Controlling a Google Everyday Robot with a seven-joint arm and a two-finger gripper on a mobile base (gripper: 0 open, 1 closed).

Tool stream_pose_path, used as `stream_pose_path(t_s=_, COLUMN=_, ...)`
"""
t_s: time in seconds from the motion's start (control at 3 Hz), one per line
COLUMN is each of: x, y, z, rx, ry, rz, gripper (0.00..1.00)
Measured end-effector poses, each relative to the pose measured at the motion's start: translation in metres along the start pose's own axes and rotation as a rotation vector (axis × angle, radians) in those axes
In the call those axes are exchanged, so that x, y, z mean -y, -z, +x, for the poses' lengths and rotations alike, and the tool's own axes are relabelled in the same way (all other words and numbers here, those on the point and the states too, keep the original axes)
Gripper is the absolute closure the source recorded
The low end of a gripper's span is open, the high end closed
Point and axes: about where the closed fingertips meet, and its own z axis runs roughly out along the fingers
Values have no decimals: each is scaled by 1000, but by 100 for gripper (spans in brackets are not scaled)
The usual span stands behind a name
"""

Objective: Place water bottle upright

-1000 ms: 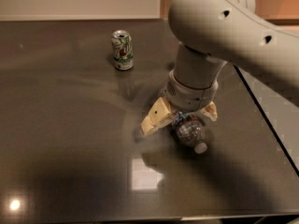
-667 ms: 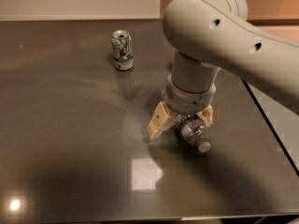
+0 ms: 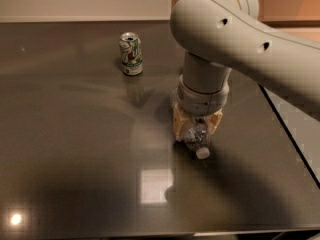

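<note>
The water bottle is clear plastic with a white cap and lies on its side on the dark table, cap pointing toward the front. My gripper hangs straight down over it from the big white arm. Its yellowish fingers stand on either side of the bottle's body, close against it. Most of the bottle's body is hidden under the gripper; only the neck end and cap show.
A green-and-white soda can stands upright at the back of the table, left of the arm. The table's right edge runs diagonally close to the gripper. A bright light reflection lies in front.
The arm has come down and the fingers, spread wide before, have closed in around the bottle. The bottle still lies in about the same spot.
</note>
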Motion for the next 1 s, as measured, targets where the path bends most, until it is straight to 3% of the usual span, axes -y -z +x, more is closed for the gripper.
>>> stream_pose_path(t_s=0.33, x=0, y=17, z=7, rx=11, ry=-85, rz=-5, gripper=87)
stream_pose_path(t_s=0.67, x=13, y=46, z=15, rx=33, ry=-220, rz=36, gripper=100)
stream_pose_path(t_s=1.0, x=38, y=76, z=32, rx=44, ry=-377, rz=130, gripper=100)
